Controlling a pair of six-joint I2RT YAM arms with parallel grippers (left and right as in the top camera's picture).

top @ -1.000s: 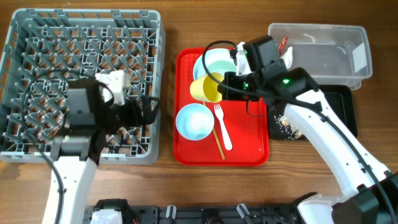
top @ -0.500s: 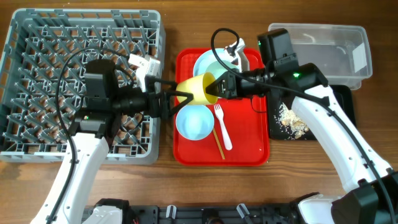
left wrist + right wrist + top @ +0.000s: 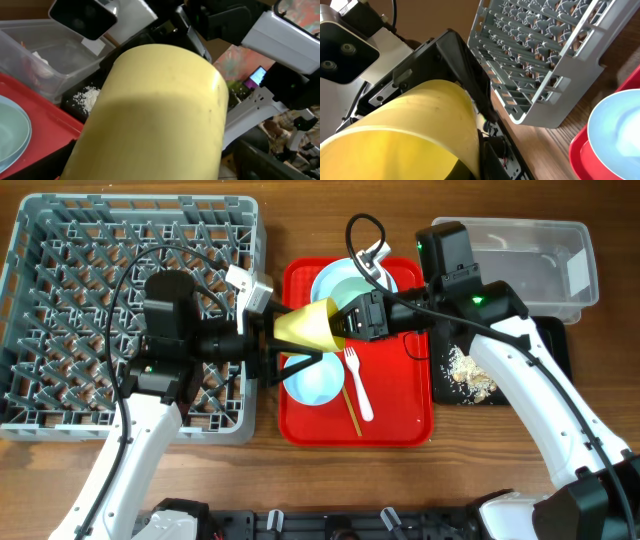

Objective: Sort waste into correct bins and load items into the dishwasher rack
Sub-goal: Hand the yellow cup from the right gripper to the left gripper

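The yellow cup lies sideways in the air above the left part of the red serving tray. My right gripper is shut on its rim. My left gripper is open, with one finger on each side of the cup's base. The cup fills the left wrist view and the right wrist view. A pale bowl, a white fork and chopsticks lie on the red tray. A second bowl on the plate sits at its back.
The grey dishwasher rack stands at the left. The clear tub is at the back right, with a white scrap inside. The black tray in front of it holds rice crumbs.
My right gripper lifted the yellow cup off the red tray and carried it left. My left gripper came right from over the rack, and its open fingers now flank the cup's base.
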